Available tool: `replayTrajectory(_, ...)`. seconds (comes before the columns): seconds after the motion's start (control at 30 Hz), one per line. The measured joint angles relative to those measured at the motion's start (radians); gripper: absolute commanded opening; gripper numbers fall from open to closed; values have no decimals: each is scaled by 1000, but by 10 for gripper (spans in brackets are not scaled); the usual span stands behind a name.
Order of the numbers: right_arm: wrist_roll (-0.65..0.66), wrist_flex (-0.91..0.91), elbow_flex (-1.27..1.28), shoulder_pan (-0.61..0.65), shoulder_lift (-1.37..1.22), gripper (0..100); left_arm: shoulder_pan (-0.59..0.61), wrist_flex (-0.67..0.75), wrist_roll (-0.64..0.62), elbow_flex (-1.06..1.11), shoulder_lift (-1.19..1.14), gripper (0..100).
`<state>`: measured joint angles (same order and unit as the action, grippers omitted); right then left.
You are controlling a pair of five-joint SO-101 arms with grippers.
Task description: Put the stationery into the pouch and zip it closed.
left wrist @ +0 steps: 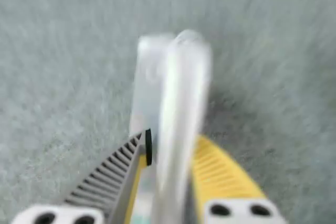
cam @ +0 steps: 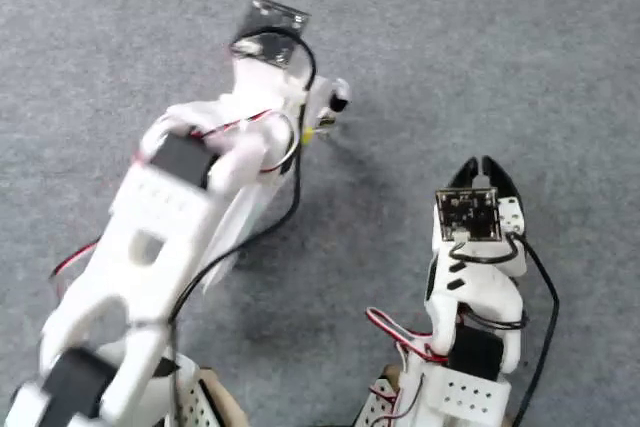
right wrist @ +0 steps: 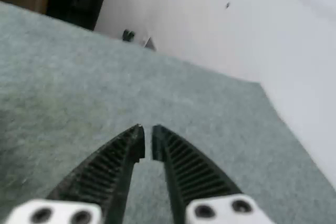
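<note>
Your left gripper [left wrist: 172, 148] is pinching a pale see-through pouch, upper centre of the high view. Right gripper [right wrist: 147, 142] sits lower right, jaws nearly together and empty. Only zipping is left to do, I'd guess.

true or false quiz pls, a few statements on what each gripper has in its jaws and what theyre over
1. The left gripper is clamped on a pale translucent object. True.
2. The right gripper holds a pen. False: nothing sits between its nearly closed jaws.
3. Both grippers are over a grey fabric cover. True.
4. The two grippers touch each other. False: in the high view they are well apart.
</note>
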<state>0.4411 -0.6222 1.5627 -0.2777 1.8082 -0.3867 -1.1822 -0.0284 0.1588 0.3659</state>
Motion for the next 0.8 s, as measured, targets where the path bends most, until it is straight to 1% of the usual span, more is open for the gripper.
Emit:
replayTrajectory(0.17, -5, -94, -66, 31, 0, 125, 29, -11, 0, -2, -6, 205)
replayTrajectory(0.27, -5, -103, -95, 41, 0, 126, 72, -12, 0, 0, -6, 254)
replayTrajectory(0.4, -5, -103, -118, 40, 0, 126, 144, -20, 0, 0, -8, 259)
replayTrajectory(0.5, -5, -103, -120, 44, 0, 126, 199, -69, 0, -6, -8, 259)
replayTrajectory(0.57, -5, -110, -120, 75, 0, 125, 227, -114, 0, -21, -8, 259)
replayTrajectory(0.7, -31, -209, -170, 147, 0, 126, 285, -218, -3, -46, -6, 259)
replayTrajectory(0.8, -54, -278, -207, 172, 0, 126, 330, -290, -3, -46, 28, 259)
